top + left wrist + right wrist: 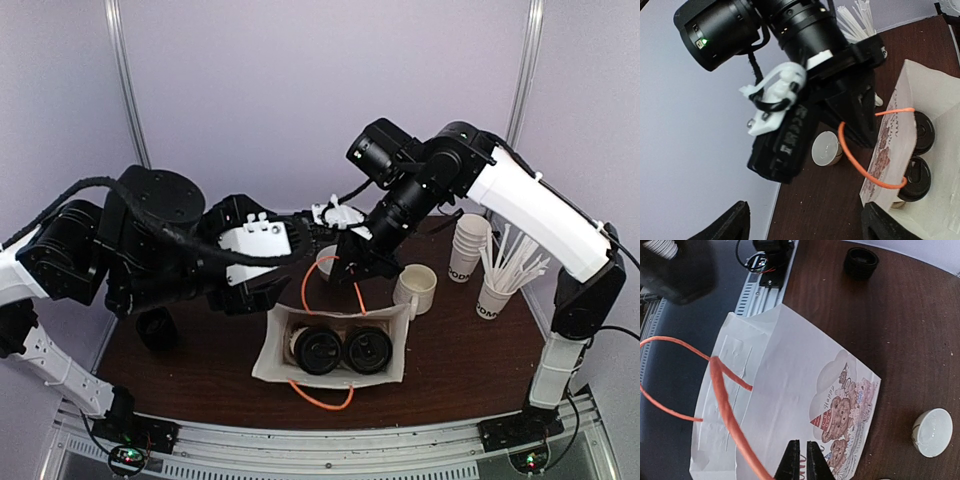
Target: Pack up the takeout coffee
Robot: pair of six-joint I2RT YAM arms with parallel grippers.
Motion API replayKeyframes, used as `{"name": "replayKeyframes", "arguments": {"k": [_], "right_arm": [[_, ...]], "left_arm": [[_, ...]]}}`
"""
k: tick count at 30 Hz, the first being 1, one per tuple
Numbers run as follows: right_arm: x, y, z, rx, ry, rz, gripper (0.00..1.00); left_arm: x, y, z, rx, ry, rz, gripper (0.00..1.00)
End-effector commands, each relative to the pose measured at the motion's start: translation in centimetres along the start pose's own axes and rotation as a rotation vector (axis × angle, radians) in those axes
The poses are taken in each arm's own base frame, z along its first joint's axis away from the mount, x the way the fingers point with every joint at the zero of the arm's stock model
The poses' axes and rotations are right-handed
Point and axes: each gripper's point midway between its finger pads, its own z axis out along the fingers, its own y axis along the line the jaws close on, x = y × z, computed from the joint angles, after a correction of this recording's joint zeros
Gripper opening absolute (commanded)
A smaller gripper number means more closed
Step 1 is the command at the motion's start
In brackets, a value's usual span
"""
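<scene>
As the takeout coffee (320, 351) sits lidded in the paper bag (268, 357) at the tabletop's (200, 372) near edge, we see left gripper (807, 227) gaping, empty | right gripper (800, 460) closed beside orange handle (722, 395).

Bag (790, 390) is being seen as matt white paper, coffee lids (320, 350) as shiny black plastic, desk (900, 315) as smooth dark wood.

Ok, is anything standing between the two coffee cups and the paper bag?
Nothing visible. The left cup and right cup, both lidded, already sit inside the open paper bag; one orange handle rises toward the right gripper, the other hangs over the near edge.
</scene>
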Motion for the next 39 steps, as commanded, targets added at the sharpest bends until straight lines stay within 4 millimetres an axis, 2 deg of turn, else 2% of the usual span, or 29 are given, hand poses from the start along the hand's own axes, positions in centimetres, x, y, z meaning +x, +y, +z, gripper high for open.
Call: {"name": "replayKeyframes", "arguments": {"k": [1,3,5,10,14,17,19,22,26,32,34,37,39], "right_arm": [[-1.0,-2.5,-0.7,0.073,-0.052,0.033,0.06],[-1.2,-2.7,-0.8,0.078,-0.055,0.036,0.07],[-1.1,-3.2,-0.7,0.090,-0.050,0.040,0.07],[-0.7,-5.2,-0.8,0.136,-0.058,0.066,0.08],[-0.2,-8.0,-1.5,0.184,-0.086,0.125,0.10],[0.4,-9.7,-1.7,0.205,-0.094,0.173,0.18],[0.6,-10.3,-1.9,0.209,-0.099,0.195,0.31],[0.6,-10.7,-3.0,0.230,-0.111,0.207,0.46],[0.5,-10.8,-5.5,0.276,-0.135,0.197,0.66],[1.7,-11.3,-8.5,0.341,-0.147,0.214,0.77],[2.3,-11.4,-9.6,0.363,-0.150,0.229,0.79],[4.1,-11.9,-11.8,0.425,-0.148,0.262,0.81],[5.9,-12.5,-13.2,0.477,-0.151,0.297,0.86]], "left_arm": [[-1.2,3.0,-1.9,-0.125,-0.061,-0.028,0.80],[-1.1,4.6,-2.8,-0.186,-0.069,-0.061,0.81],[-1.0,5.0,-3.3,-0.189,-0.088,-0.071,0.81],[-1.0,2.9,-2.8,-0.081,-0.077,-0.023,0.82],[-0.9,2.6,-2.2,-0.085,-0.044,0.001,0.81],[-0.3,3.7,-1.8,-0.128,-0.041,-0.041,0.81],[0.5,5.0,-1.5,-0.163,-0.040,-0.095,0.81],[2.3,7.6,-1.1,-0.222,-0.031,-0.195,0.81],[5.9,11.2,0.4,-0.251,-0.008,-0.379,0.81],[10.0,15.1,3.2,-0.306,0.029,-0.496,0.82],[12.0,16.3,4.4,-0.307,0.068,-0.573,0.82],[14.2,17.0,5.7,-0.310,0.115,-0.658,0.84],[15.3,16.9,6.8,-0.291,0.149,-0.696,0.86]]}}
